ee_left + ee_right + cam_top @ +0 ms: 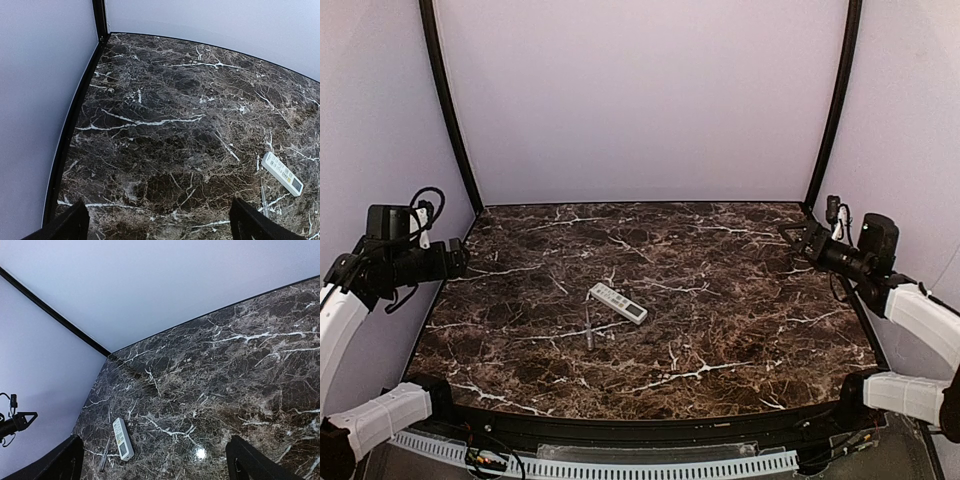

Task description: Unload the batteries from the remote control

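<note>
left gripper (458, 258): mid-left edge, jaws wide, empty | thin grey tool (588, 328): lower centre, just beside remote | remote control (618, 303): centre, flat on marble table (750, 310), buttons up | right gripper (792, 238): mid-right edge, jaws wide, empty | step: approach; battery cover probably underneath, so grip long edges squarely, then flip
</note>
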`<state>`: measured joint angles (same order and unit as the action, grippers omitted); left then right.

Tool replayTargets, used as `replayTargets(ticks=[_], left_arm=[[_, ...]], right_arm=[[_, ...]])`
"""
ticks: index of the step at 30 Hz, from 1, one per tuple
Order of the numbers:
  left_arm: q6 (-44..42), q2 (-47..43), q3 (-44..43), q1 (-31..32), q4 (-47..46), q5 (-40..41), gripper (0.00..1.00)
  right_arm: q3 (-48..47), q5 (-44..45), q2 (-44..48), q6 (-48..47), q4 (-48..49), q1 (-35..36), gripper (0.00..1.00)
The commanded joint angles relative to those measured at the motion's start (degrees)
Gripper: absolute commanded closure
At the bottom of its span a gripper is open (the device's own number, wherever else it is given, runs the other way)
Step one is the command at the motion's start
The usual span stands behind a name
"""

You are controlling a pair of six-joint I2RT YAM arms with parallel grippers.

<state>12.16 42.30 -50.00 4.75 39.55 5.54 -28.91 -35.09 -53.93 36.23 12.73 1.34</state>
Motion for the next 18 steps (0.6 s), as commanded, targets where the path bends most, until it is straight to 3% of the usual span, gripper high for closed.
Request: replayTargets(ticks=[1, 6, 18], left_arm=[[-0.2, -0.4, 1.8, -0.1, -0.2, -2.0, 0.01], [0.2, 0.4, 2.4, -0.2, -0.9, -3.1, 0.01], [1.5, 5.5, 2.4, -0.1, -1.1, -8.1, 0.01]], right_arm=[[-1.5, -0.3, -2.5, 2.3, -3.3, 0.0, 0.01], [-4.4, -3.8, -8.0, 1.9, -4.5, 1.8, 0.01], [-16.2, 13.0, -17.9, -6.2, -14.3, 17.5, 0.01]])
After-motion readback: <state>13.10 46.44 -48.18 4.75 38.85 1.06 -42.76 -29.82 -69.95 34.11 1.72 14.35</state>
